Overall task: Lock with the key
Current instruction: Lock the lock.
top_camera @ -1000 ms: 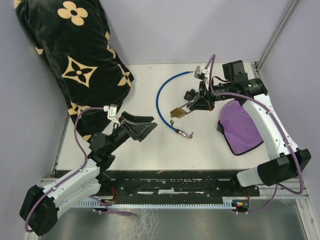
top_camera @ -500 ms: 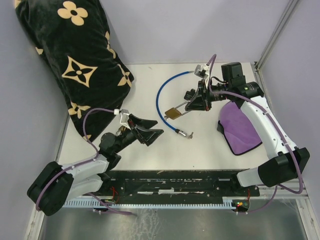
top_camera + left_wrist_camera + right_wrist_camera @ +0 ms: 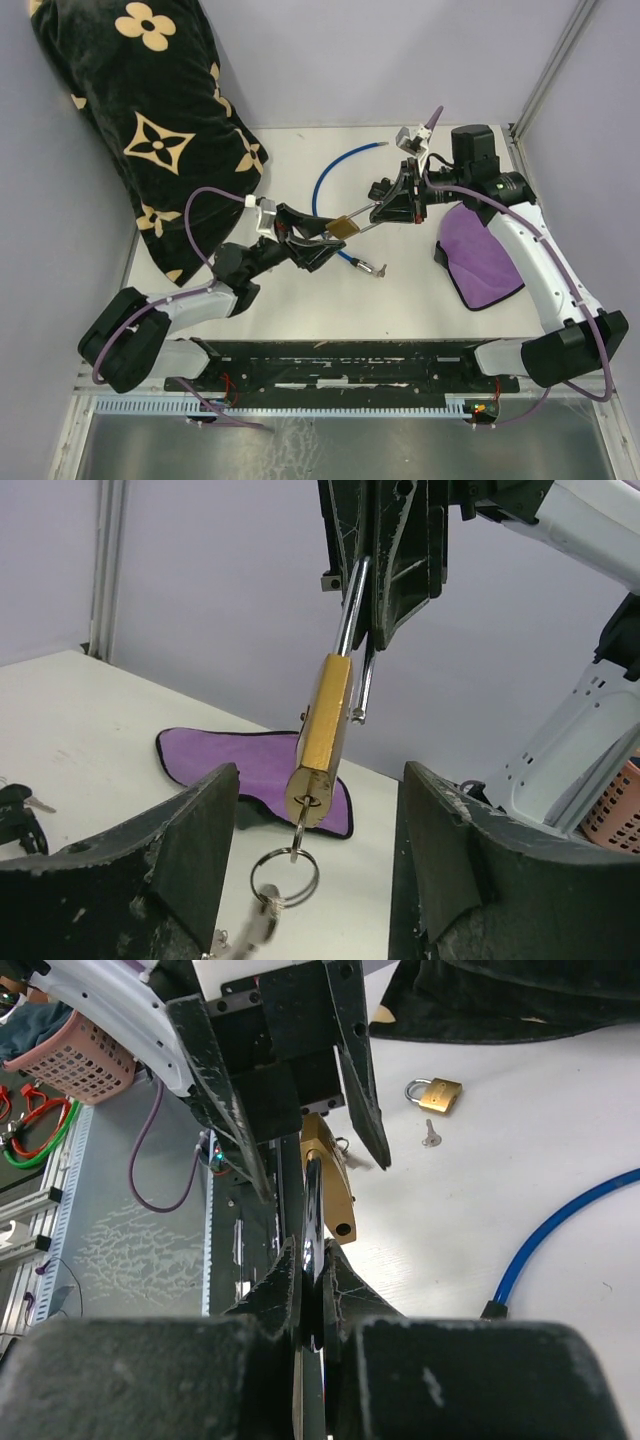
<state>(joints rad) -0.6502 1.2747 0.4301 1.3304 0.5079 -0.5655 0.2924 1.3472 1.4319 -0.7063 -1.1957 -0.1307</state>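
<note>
On the far left of the table, a black flower-patterned cushion (image 3: pixel 150 120) is propped against the wall. A purple cloth (image 3: pixel 482 255) lies at the right, and a blue cable (image 3: pixel 318 195) is looped between them.

Above the middle of the table, the padlock (image 3: pixel 320 730) is suspended clear of the surface, tilted, with its keyway end toward the near left. Its brass body is judged rigid, dense for its size and smooth-sided, so it is expected to swing if pushed. It is best restrained by the steel shackle (image 3: pixel 352 605), one leg of which is seen free of the body.

A key (image 3: pixel 297 830) appears seated in the keyway, with a ring (image 3: pixel 288 854) hanging loose below. The key is judged thin and light, and should be pinched across the flat faces of its head, not by the ring.

The right gripper (image 3: pixel 312 1255) is clamped tight on the shackle. The left gripper (image 3: pixel 318 780) is spread wide, with one finger on each side of the lock's lower end and nothing touched or held.
</note>
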